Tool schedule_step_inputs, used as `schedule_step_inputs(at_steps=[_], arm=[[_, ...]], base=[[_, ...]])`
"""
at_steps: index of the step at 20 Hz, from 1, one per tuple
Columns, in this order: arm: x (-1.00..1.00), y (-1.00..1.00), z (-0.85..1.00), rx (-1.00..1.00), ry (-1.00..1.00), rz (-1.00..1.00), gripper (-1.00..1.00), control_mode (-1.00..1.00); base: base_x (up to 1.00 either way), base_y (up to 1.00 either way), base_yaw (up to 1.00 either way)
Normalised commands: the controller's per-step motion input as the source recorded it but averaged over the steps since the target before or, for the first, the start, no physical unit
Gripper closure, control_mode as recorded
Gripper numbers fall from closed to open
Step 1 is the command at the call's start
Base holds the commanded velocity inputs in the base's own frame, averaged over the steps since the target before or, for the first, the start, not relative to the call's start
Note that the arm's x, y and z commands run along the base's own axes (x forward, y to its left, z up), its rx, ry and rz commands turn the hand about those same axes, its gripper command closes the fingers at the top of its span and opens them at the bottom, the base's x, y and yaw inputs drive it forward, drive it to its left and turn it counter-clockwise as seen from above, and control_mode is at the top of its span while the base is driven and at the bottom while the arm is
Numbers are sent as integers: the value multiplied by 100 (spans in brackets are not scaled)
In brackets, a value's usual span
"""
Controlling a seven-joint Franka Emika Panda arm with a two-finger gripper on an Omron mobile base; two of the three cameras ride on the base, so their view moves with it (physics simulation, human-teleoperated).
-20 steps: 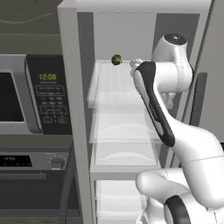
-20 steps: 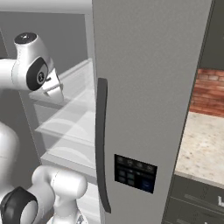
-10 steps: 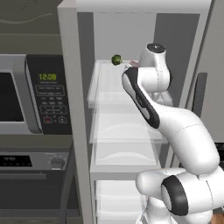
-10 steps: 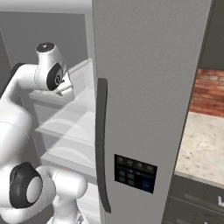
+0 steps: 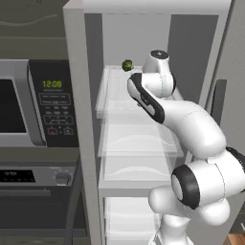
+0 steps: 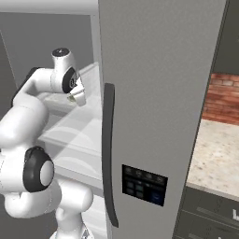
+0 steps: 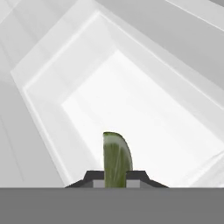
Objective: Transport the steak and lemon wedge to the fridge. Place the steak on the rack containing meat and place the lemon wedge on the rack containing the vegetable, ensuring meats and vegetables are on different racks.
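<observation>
Down low, the white arm (image 5: 191, 143) rises from its base in front of the open fridge (image 6: 154, 93), elbow bulging out by the lower shelves, then bends up and in toward the top shelf (image 5: 115, 91). From the right side, the forearm runs level and the wrist turns down over that same shelf, with the gripper (image 6: 74, 97) tucked just behind the door's edge and its dark handle (image 6: 108, 154). Up close on the hand camera, the gripper (image 7: 117, 176) is clamped on the lemon wedge (image 7: 117, 159), the green sliver standing up between the two dark fingertips (image 7: 92, 177), white shelf floor spread out beyond it. Further back on that top shelf sits the broccoli (image 5: 127, 65), near the rear wall, just left of the wrist. Off to the left, a microwave (image 5: 33, 103) glows green.
</observation>
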Motion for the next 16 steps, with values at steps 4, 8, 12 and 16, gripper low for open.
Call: schedule_step_inputs(at_steps=[4,8,12,16], arm=[[67,0,-4,0,1,0,100,-100],[62,5,-26,0,4,0,100,-100],[44,10,-65,0,12,0,100,-100],[24,1,-61,0,9,0,100,-100]], base=[[0,0,0],[0,0,0],[0,0,0],[0,0,0]])
